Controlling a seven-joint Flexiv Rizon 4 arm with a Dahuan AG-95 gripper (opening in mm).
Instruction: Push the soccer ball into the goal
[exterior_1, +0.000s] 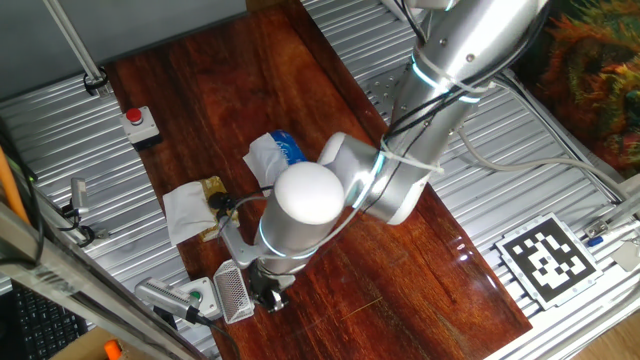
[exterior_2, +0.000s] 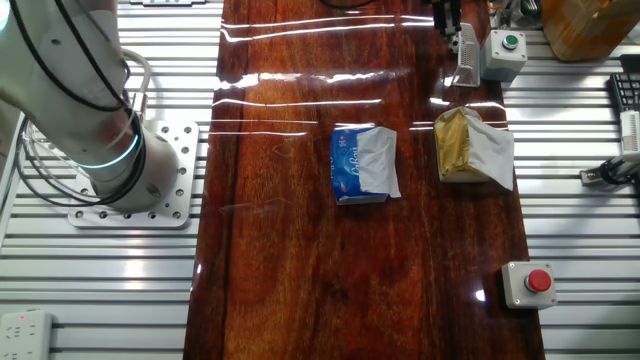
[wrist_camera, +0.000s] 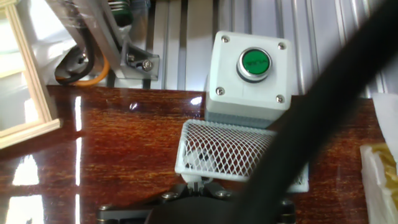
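Observation:
The goal (wrist_camera: 227, 149), a small white frame with grey mesh, stands right in front of the white box with a green button (wrist_camera: 247, 73). It also shows in one fixed view (exterior_1: 232, 292) and in the other fixed view (exterior_2: 465, 55). My gripper (wrist_camera: 198, 185) is at the goal's near rim with its fingers close together and the soccer ball at their tips. It shows beside the goal in one fixed view (exterior_1: 268, 292) and at the table's far end in the other (exterior_2: 445, 22). The soccer ball is not clearly seen in either fixed view.
A blue and white tissue pack (exterior_2: 362, 165) lies mid-table. A white napkin with a gold wrapper (exterior_2: 472, 148) lies beside it. A red button box (exterior_2: 530, 283) sits at the table's edge. A black cable (wrist_camera: 323, 106) crosses the hand view.

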